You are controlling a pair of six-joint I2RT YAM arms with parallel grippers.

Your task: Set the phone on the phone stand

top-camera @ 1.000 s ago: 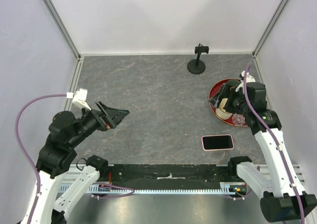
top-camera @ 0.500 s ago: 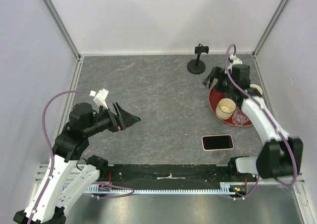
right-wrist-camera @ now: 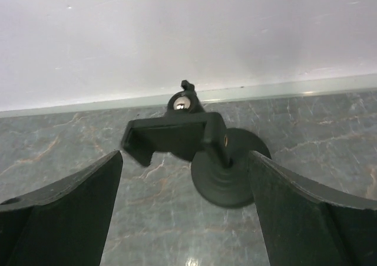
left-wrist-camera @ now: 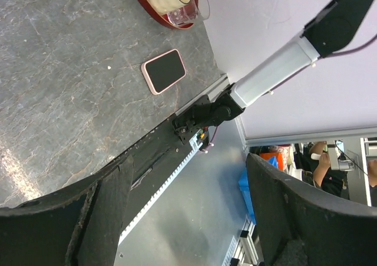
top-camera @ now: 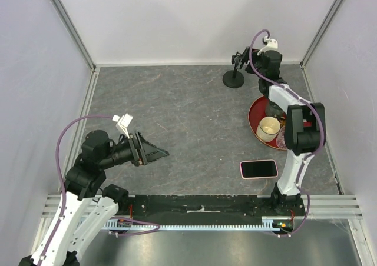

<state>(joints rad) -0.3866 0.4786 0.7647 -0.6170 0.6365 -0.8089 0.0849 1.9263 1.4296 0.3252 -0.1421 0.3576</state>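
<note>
We read the jaws of the right gripper (right-wrist-camera: 184,159) as open. In the right wrist view its two fingers stand wide apart at the lower left and lower right, and neither touches anything. The phone stand (right-wrist-camera: 213,160) appears ahead of the gap, at centre frame, with its cradle tilted left above the round base. It is upright on the table (top-camera: 188,119).

In the top view this gripper sits at the upper right, just beside the top of the stand. One second ago it hung over the red tray (top-camera: 254,116) at the right edge. Half a second ago it was between the tray and the stand.

The jaws of the left gripper (top-camera: 159,154) are also open and empty. The left gripper lies at the lower left of the top view, pointing right. It has shifted slightly rightward and downward in the frame since the earlier pictures.

The phone (top-camera: 258,169) lies flat, screen up, at the lower right of the top view. It is below the tray and well apart from the stand and from both grippers. Its position matches the earlier frames. A cup (top-camera: 269,127) stands in the tray.
</note>
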